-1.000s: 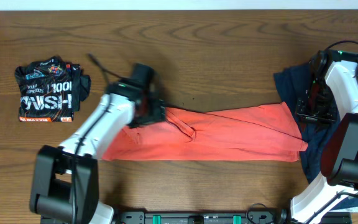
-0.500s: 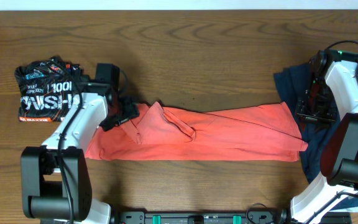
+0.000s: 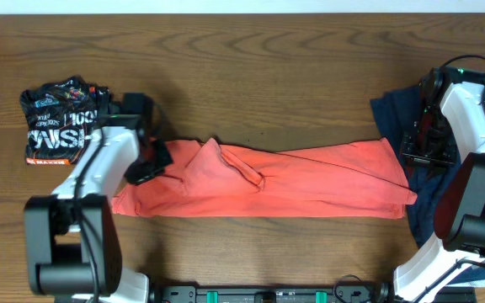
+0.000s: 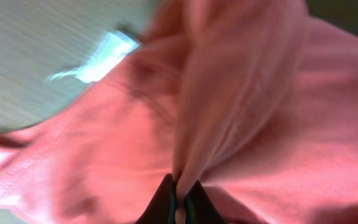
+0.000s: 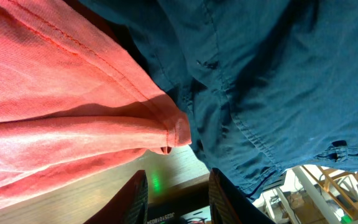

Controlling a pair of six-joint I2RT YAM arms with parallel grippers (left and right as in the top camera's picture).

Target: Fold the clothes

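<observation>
Across the table (image 3: 268, 67) a red shirt (image 3: 310, 181) lies as a long band, left to right. The left gripper (image 4: 180, 198) pinches a ridge at its left end; the right gripper (image 5: 176, 199), half-open and empty, hangs over the other.

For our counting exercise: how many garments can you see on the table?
3. A coral-red shirt lies across the middle; a black printed shirt sits folded at far left; a navy garment lies at the right edge. More may be hidden.

Coral-red shirt (image 3: 310, 181): long band across centre, left end bunched; black printed shirt (image 3: 61, 126) folded left; navy shirt (image 3: 391, 114) rumpled right
</observation>
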